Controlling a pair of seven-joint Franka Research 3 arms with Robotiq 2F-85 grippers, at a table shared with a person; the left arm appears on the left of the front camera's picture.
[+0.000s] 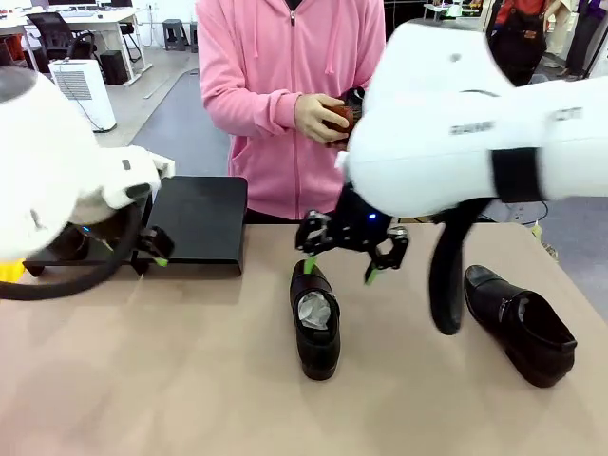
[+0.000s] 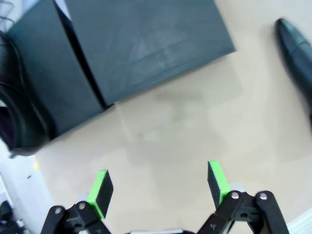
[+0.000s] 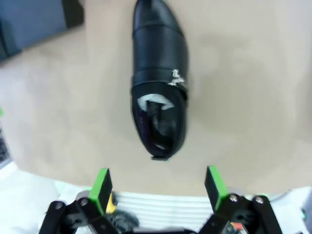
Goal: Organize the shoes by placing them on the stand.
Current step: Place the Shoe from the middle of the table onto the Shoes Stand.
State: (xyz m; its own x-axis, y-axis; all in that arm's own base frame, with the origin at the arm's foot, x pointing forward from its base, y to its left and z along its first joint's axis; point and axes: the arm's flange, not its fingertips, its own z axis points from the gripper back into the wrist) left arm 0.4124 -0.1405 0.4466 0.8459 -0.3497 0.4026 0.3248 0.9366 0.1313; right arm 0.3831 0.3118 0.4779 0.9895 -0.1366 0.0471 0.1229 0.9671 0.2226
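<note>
The middle shoe (image 1: 315, 321) lies on the table (image 1: 190, 380), just under the right gripper (image 1: 340, 270), whose jaws are spread wide and hold nothing. A second shoe (image 1: 521, 325) lies on the table to the right. A third shoe (image 2: 19, 112) sits on the stand (image 1: 198, 218). The left gripper (image 2: 158, 187) hangs released over bare table beside the stand's edge. Behind, a person's hand (image 1: 318, 116) holds a small reddish-brown object (image 1: 340, 118).

Right panel of the stand (image 1: 195, 218) is wide open, one shoe (image 2: 24, 122) hogs the left end, surface (image 1: 171, 361) in front is bare.
</note>
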